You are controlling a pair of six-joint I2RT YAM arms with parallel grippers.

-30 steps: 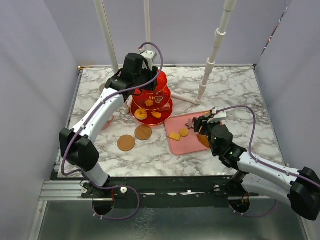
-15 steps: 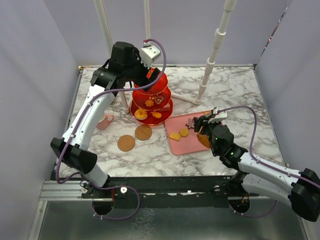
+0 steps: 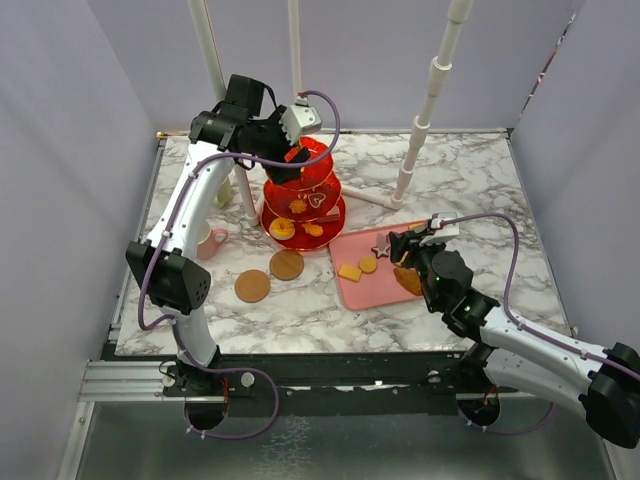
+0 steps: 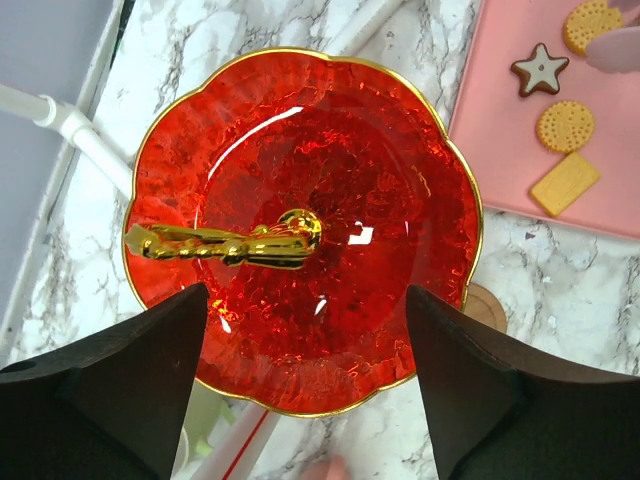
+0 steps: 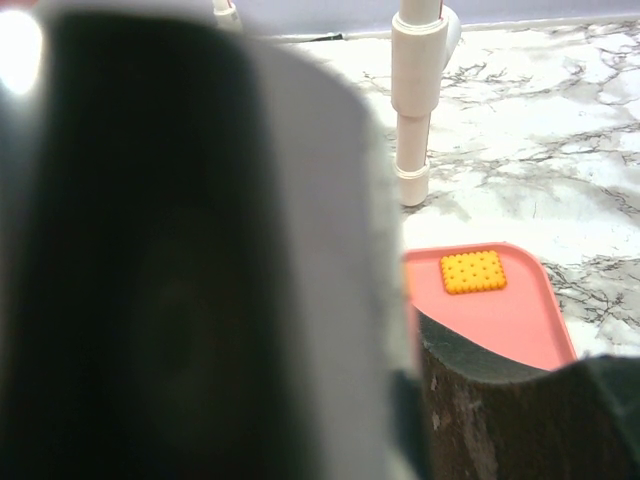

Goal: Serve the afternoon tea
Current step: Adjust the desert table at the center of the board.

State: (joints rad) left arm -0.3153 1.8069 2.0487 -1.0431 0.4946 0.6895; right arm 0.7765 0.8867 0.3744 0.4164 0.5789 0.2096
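Observation:
The red three-tier stand (image 3: 322, 180) stands at the back centre, with cookies (image 3: 298, 206) on its lower tiers. My left gripper (image 3: 290, 160) hangs open above its top tier (image 4: 330, 170), fingers either side of the gold finial (image 4: 240, 243) and holding nothing. The pink mug (image 3: 205, 241) and pale green mug (image 3: 222, 192) stand left of the stand. Two brown coasters (image 3: 287, 265) (image 3: 252, 287) lie in front. My right gripper (image 3: 400, 250) is held well above the pink tray (image 3: 385, 288). A blurred dark mass fills the left of its wrist view, with one jaw showing at lower right.
The tray holds a star cookie (image 3: 381, 248), a round one (image 3: 368, 264) and a rectangular one (image 3: 350, 272). A yellow biscuit (image 5: 473, 271) lies near its far corner. White pipe posts (image 3: 418, 130) rise behind the stand and tray. Walls enclose the marble table.
My left gripper opened wide, and the wrist turned above the stand's top tier, uncovering more of the pink mug. The right arm barely moved.

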